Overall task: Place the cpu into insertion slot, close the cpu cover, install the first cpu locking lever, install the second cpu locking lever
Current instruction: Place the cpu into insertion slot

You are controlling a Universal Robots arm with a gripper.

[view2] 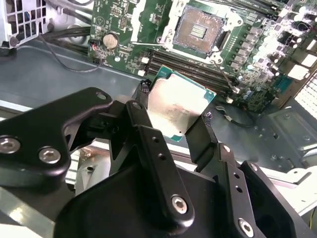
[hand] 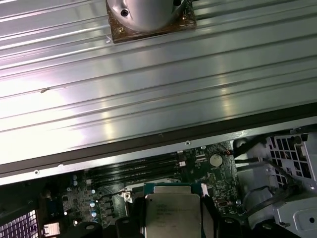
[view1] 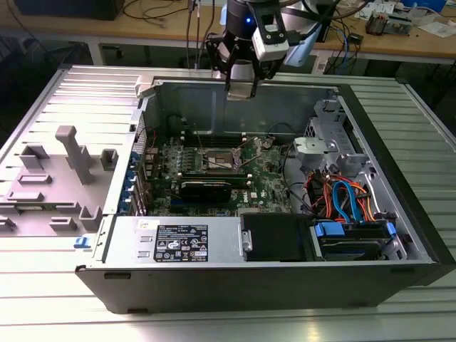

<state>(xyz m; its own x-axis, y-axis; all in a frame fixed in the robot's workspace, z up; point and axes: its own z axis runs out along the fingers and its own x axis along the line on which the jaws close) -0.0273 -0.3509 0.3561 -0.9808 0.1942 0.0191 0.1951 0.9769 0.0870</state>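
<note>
**Step one: cpu [view2: 182,110] in the claw [view2: 175,102], not seated yet**

Claw's clamped on the chip from two sides, hanging over the open computer case [view1: 214,100], well apart from the insertion slot [view2: 200,29], which sits bare. I reckon seating it needs the chip dead square and flat over that socket.

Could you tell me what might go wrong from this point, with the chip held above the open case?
1. The gripper holds the cpu only by two opposite edges, on small fingertips; a slip could drop it onto the motherboard.
2. The insertion slot lies open with its contact field bare; a tilted or offset landing might damage those contacts.
</note>
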